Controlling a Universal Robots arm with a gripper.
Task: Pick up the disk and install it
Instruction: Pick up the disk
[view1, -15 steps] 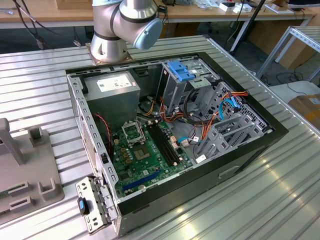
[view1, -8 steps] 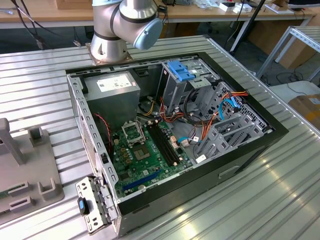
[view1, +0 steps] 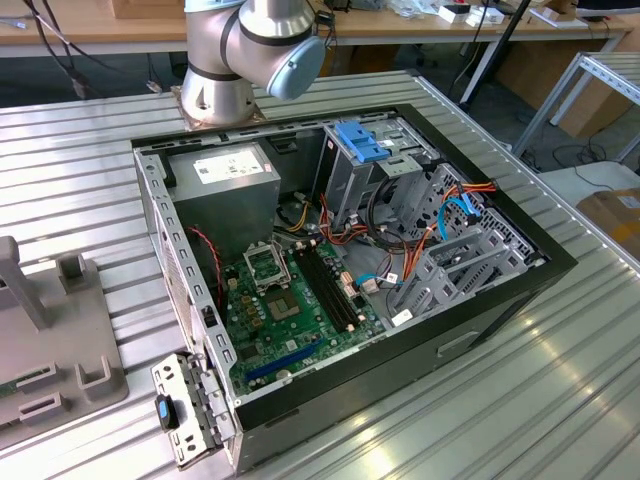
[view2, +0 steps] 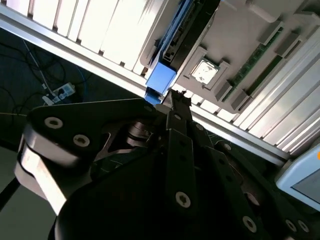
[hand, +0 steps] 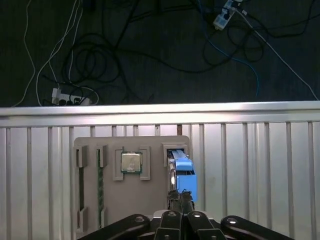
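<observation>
The disk (hand: 184, 172) stands on edge in a slot of a grey fixture tray (hand: 150, 200), its bright blue carrier rail facing up. My gripper (hand: 181, 196) hangs right at the near end of that blue rail, fingers pressed together with no gap showing. They do not pinch the rail. In the second wrist view the fingertips (view2: 176, 100) sit beside the blue end of the disk (view2: 161, 80). The open computer case (view1: 560, 262) lies on the ribbed metal table, with grey drive cages (view1: 450, 265) at the exterior view's right.
The fixture tray (view1: 60, 340) also holds a processor chip (hand: 131, 162) and a memory stick (hand: 100, 185). Inside the case are a power-supply box (view1: 225, 170), a blue bracket (view1: 360, 140) and loose cables. The arm's base (view1: 240, 50) stands behind the case. Beyond the table edge (hand: 160, 109) lie floor cables.
</observation>
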